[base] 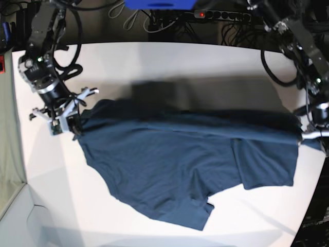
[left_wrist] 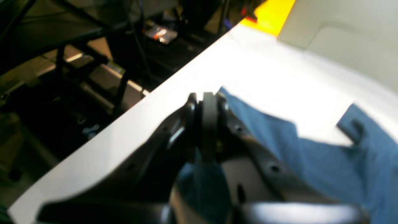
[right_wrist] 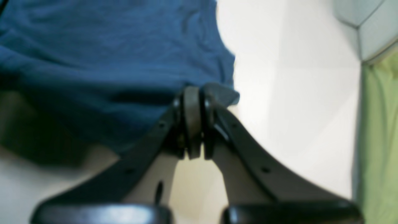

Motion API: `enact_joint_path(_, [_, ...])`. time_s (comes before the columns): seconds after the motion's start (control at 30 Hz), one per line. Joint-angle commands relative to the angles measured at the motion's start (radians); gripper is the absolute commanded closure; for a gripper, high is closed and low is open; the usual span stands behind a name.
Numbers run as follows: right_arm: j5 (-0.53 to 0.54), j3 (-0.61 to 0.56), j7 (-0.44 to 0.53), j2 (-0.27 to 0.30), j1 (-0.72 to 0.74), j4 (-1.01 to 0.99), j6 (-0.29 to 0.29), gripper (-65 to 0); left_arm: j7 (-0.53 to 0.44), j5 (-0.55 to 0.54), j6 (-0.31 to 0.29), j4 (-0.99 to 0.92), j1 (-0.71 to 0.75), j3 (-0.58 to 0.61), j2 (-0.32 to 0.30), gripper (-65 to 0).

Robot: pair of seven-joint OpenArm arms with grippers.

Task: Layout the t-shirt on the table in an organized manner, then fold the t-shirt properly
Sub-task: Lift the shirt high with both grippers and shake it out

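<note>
Table is white w/ curved edge, and the t-shirt is stretched across its middle btwn both arms, dark navy, top edge pulled into a taut-ish band, body sagging toward the near edge in loose wrinkled folds, one sleeve hanging lower right. Right gripper has jaws together, pinched on a shirt edge at the base view's left; the cloth bunches right at the tips. Left gripper likewise closed tight on the shirt's opposite end near the table edge, fabric trailing back between and under the jaws.
</note>
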Motion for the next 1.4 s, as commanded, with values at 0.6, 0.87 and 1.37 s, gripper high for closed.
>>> enact_joint_path(0.6, [0.010,0.046,-0.167,0.112,0.593,-0.040,-0.002,0.0,-0.034,-0.001,0.010,-0.454,-0.670,0.404,-0.151,0.0])
enact_joint_path(0.87, [0.012,0.039,-0.165,0.204,0.912,-0.304,-0.004,0.0,-0.057,-0.010,0.010,-0.760,-0.993,0.517,-0.139,0.0])
enact_joint_path(1.37, [0.019,0.046,-0.197,0.316,1.162,-0.397,-0.004,0.0,-0.069,-0.010,0.010,-0.678,-1.122,0.525,-0.083,0.0])
